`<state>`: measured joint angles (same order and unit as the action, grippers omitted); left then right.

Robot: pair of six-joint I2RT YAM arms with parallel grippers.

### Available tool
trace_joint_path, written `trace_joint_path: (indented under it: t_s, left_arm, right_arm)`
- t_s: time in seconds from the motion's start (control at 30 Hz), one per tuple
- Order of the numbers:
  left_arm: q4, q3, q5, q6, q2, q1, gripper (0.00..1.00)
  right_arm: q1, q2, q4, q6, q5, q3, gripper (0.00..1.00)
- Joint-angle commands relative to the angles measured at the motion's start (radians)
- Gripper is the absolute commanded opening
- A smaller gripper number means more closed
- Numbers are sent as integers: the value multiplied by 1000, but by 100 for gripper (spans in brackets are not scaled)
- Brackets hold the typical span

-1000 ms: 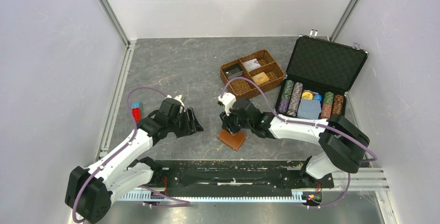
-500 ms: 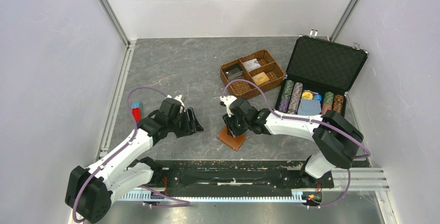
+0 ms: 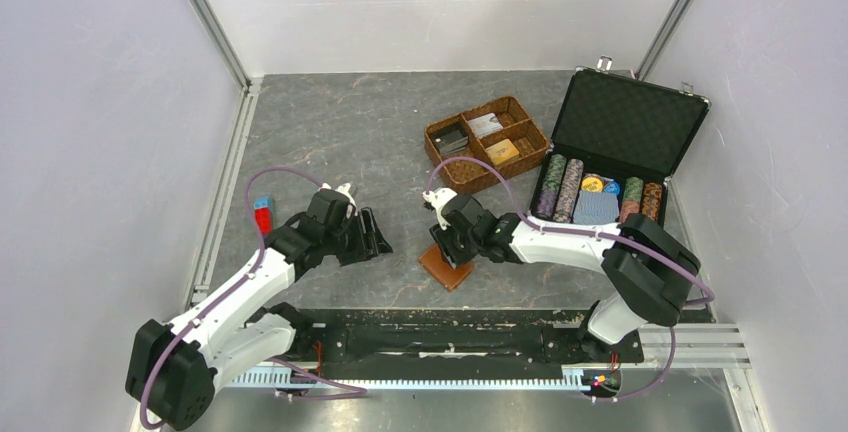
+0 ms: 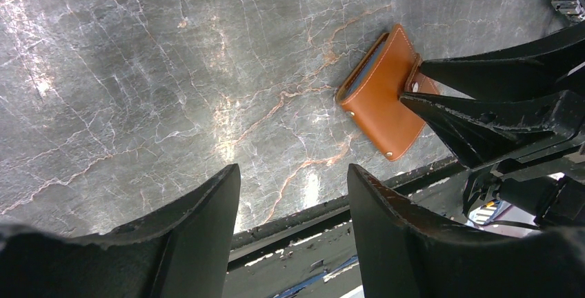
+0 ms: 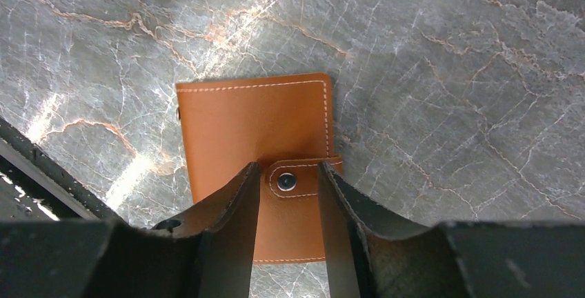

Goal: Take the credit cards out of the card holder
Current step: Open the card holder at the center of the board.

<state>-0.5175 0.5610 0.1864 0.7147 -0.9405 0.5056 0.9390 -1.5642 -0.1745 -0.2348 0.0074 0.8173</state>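
Observation:
The card holder (image 3: 446,268) is a tan-brown leather wallet lying folded shut on the table near the front edge. It also shows in the left wrist view (image 4: 383,98) and the right wrist view (image 5: 255,118). My right gripper (image 3: 442,245) hangs just over it, open, its jaws a narrow gap apart. Its fingers straddle the snap tab (image 5: 286,182), and nothing is lifted. My left gripper (image 3: 381,235) stands open and empty a short way to the left, with bare table between its jaws (image 4: 293,174). The credit cards are hidden inside.
A woven brown basket (image 3: 430,136) with small items sits behind the right arm. An open black case (image 3: 628,117) with rows of poker chips (image 3: 560,187) stands at the far right. A red and blue block (image 3: 263,216) lies at the left. A black rail (image 3: 450,337) runs along the front edge.
My right gripper has shifted slightly over the card holder, and its jaws widened a little. The card holder stays flat and shut. The left arm has not moved.

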Motion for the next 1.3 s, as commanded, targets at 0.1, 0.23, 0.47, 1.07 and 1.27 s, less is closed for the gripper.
trace_joint_path:
  t_s: [0.1,0.23,0.47,1.07,1.27]
  left_arm:
    - [31,2,7,24,-6,-1,65]
    - [39,-3,16,31,-7,-1,65]
    - [39,-6,24,32,3,0,65]
    - [44,-16,43,40,5,-1,66]
    - [65,-29,58,51,10,0,71]
  right_arm:
    - [27,37,-14,9,32,-33,41]
    - [36,33,-16,8,50,-44,40]
    - [48,36,-8,-7,89,-72,16]
    - [37,210,143,-111,34,-83,0]
    - [24,305,192,-169,-4,-97,0]
